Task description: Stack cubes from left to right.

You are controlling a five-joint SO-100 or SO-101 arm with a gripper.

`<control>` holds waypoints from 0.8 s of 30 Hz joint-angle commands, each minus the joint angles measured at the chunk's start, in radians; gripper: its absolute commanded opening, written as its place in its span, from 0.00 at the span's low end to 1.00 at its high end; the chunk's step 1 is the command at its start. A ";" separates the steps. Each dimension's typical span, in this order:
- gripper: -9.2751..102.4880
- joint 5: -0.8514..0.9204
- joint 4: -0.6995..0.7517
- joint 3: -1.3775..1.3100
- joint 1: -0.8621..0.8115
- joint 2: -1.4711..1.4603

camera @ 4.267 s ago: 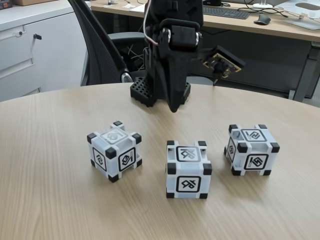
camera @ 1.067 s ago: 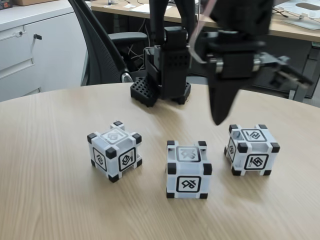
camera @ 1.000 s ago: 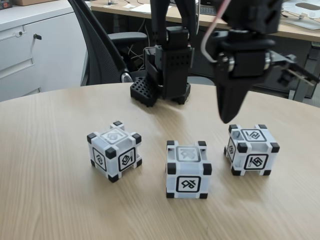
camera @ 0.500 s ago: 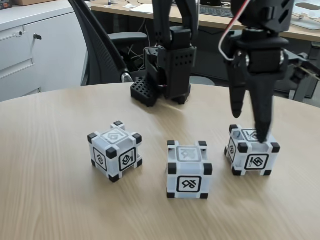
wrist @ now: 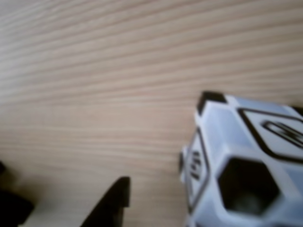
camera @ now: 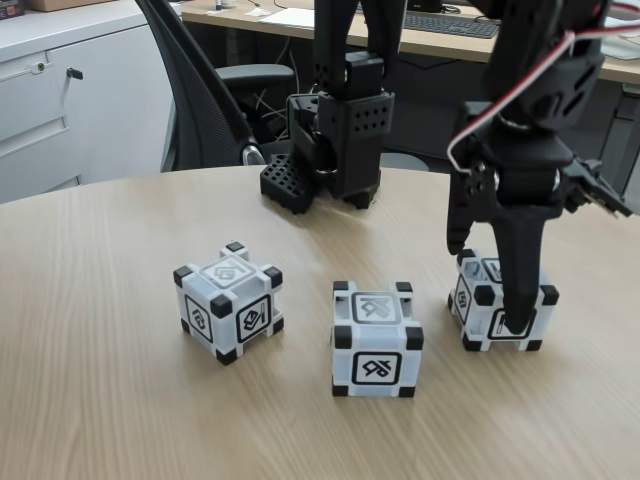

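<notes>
Three white cubes with black corners stand in a row on the wooden table [camera: 100, 400] in the fixed view: the left cube [camera: 228, 300], the middle cube [camera: 377, 340] and the right cube [camera: 478, 305]. My black gripper [camera: 487, 290] is open and lowered over the right cube. One finger [camera: 520, 270] crosses its front face; the other sits at its back left corner. In the wrist view, the cube [wrist: 222, 127] fills the lower right, blurred, with a gap of table between it and a dark fingertip [wrist: 116, 203]. I cannot tell if either finger touches the cube.
The arm's black base [camera: 335, 150] stands at the table's far edge behind the middle cube. Behind it are an office chair [camera: 200, 90], a desk with a keyboard [camera: 450, 22] and a grey cabinet [camera: 60, 100].
The gripper swung from above the table's middle to the right, opened, and dropped down around the right cube. The cubes have not moved.
</notes>
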State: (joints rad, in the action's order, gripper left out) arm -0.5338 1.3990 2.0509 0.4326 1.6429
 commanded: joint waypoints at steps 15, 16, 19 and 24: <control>0.08 0.020 -0.094 -0.046 -0.017 0.000; 0.08 0.021 -0.094 -0.046 -0.017 0.000; 0.08 0.035 -0.094 -0.048 -0.017 0.006; 0.08 0.035 -0.087 -0.048 -0.018 0.112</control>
State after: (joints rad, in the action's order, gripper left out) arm -0.5062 1.3269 2.0264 0.4249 1.6690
